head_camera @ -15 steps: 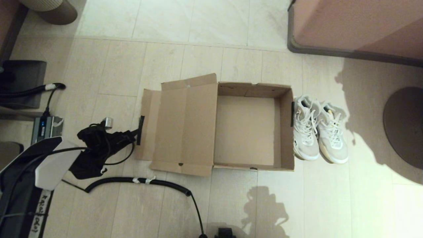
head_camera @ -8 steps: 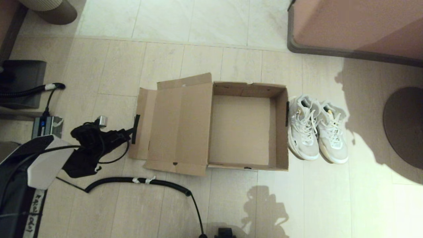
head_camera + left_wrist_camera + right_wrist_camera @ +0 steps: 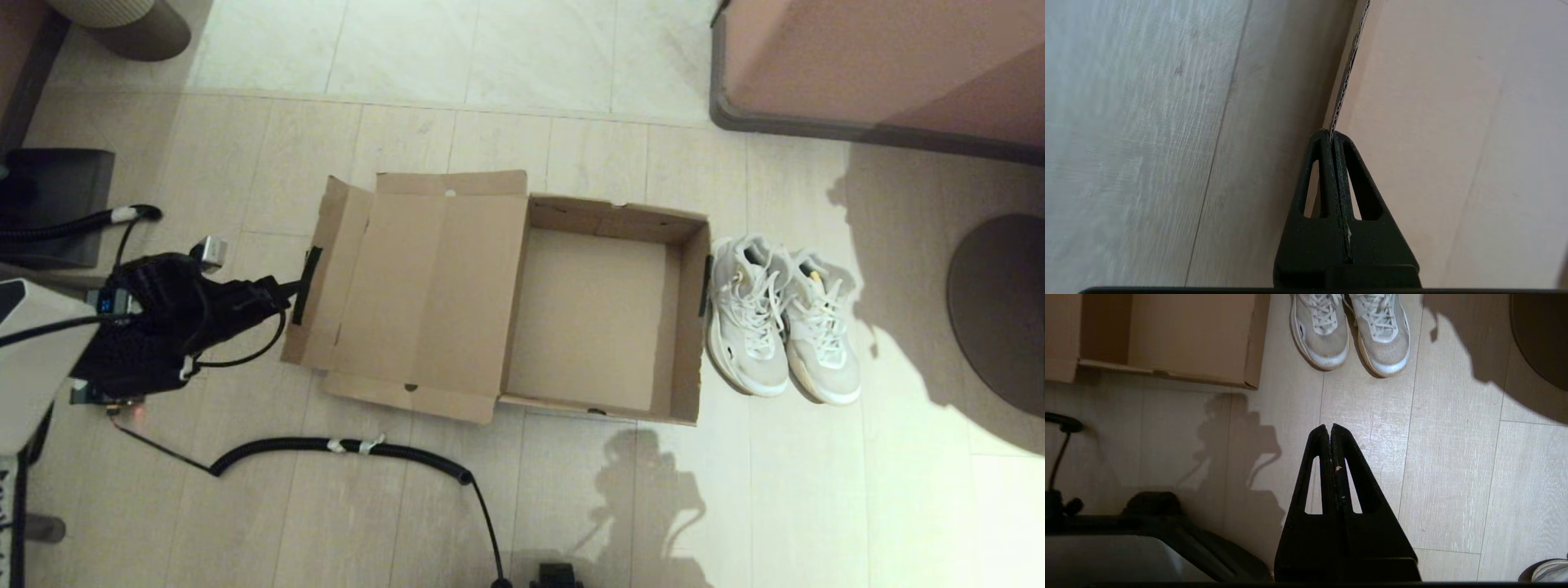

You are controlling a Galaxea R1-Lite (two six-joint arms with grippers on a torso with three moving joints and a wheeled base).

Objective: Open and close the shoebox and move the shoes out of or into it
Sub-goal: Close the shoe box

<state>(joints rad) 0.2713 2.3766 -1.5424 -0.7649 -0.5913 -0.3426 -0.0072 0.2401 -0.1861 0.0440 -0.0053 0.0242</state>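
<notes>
- Shoebox [image 3: 600, 322] sits open on the floor [image 3: 816, 490], its hinged lid [image 3: 424, 286] folded flat out toward the left gripper [image 3: 287, 287].
- Left gripper's jaws are pressed together on the lid's outer flap edge [image 3: 1343, 85]; corrugated cardboard runs straight out from between the tips.
- Shoes [image 3: 780, 322] stand side by side just beyond the box wall farthest from those jaws.
- Right gripper [image 3: 1330, 428] hangs above bare floor, jaws together and holding nothing, with the shoes ahead of its tips.

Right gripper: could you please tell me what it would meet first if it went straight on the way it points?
Probably bare floor. The right gripper, shut and empty, aims toward the shoes; whether it would reach them is unclear, as depth is hard to judge.
</notes>
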